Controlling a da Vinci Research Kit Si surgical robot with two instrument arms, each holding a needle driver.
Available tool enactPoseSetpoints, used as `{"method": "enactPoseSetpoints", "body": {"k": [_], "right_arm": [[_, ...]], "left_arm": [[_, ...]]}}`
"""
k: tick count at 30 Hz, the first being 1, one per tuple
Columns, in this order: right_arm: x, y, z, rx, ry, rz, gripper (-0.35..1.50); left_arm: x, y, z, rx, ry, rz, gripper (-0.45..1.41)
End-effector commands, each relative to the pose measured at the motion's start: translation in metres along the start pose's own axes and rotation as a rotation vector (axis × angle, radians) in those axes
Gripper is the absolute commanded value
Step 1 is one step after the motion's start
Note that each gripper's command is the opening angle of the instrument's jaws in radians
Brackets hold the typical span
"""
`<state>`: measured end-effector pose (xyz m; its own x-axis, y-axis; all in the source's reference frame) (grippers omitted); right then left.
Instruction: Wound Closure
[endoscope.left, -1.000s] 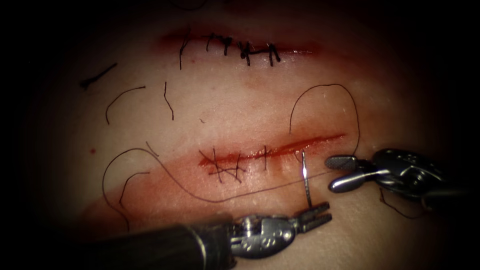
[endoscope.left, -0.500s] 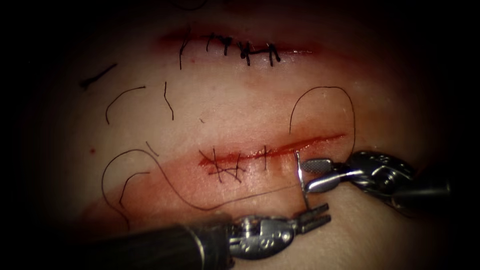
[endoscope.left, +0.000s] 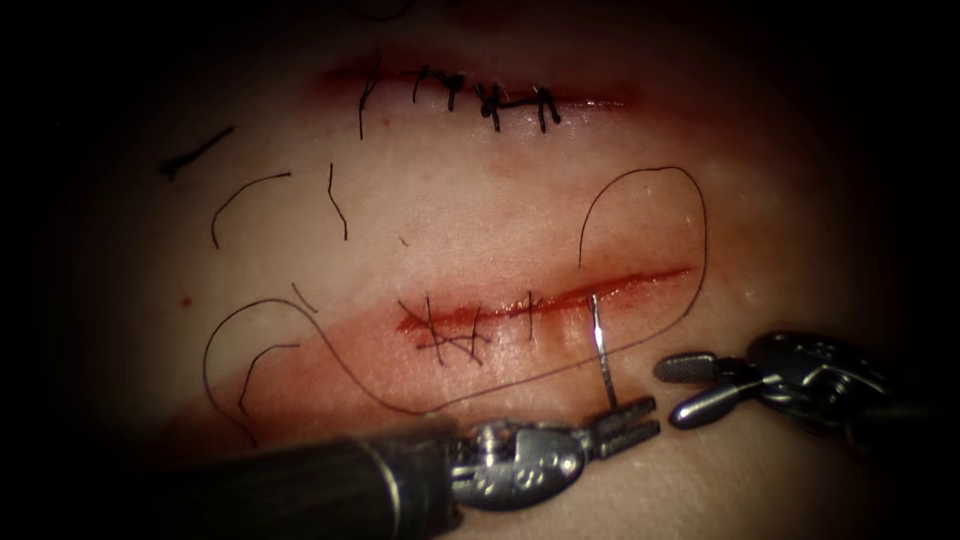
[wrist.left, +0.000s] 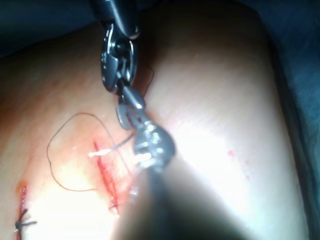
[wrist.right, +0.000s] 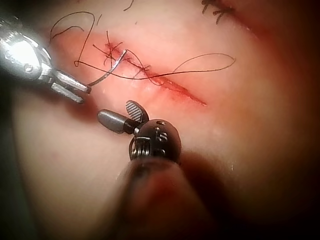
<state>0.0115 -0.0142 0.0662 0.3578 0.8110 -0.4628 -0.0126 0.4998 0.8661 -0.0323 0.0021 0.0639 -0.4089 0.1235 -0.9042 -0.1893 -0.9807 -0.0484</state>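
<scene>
Two tools flank the needle (endoscope.left: 600, 345): left tool (endoscope.left: 632, 424) grips its tail end, tip at the cut (endoscope.left: 560, 298) (apparently presenting it); right tool (endoscope.left: 690, 388) gapes empty.

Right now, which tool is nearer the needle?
Left. The left tool holds the needle at its lower end; the right tool, open and holding nothing, sits apart to the needle's right.

- No text, label, brand, number or sign can be read on any surface in these views.
</scene>
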Motion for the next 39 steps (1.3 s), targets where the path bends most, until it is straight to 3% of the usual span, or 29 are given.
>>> {"method": "enactPoseSetpoints", "body": {"k": [1, 6, 13, 18, 23, 33, 39], "right_arm": [[-0.0007, 0.0008, 0.0014, -0.004, -0.001, -0.002, 1.18], [0.0008, 0.0029, 0.002, -0.075, -0.024, -0.034, 1.06], [0.0048, 0.0055, 0.0018, -0.204, -0.007, -0.045, 0.98], [0.0083, 0.0047, 0.0004, -0.23, 0.06, -0.056, 0.88], [0.0096, 0.0035, 0.0003, -0.225, 0.087, -0.062, 0.86], [0.0077, 0.0036, 0.0035, -0.232, 0.106, -0.09, 0.86], [0.0066, 0.0028, 0.0037, -0.232, 0.079, -0.044, 0.84]], "left_arm": [[0.0, 0.0004, 0.0005, 0.001, 0.003, 0.001, -0.45], [0.0012, 0.0006, 0.0001, 0.006, 0.005, 0.012, -0.45], [0.002, 0.0009, 0.0, 0.009, 0.003, 0.027, -0.45], [0.0012, 0.0006, 0.0001, 0.007, 0.004, 0.029, -0.45], [0.0011, 0.0006, 0.0002, 0.009, 0.003, 0.03, -0.45], [0.0008, 0.0005, 0.0003, 0.009, 0.003, 0.031, -0.45], [0.0, 0.0003, 0.0005, 0.014, -0.002, 0.033, -0.45]]}}
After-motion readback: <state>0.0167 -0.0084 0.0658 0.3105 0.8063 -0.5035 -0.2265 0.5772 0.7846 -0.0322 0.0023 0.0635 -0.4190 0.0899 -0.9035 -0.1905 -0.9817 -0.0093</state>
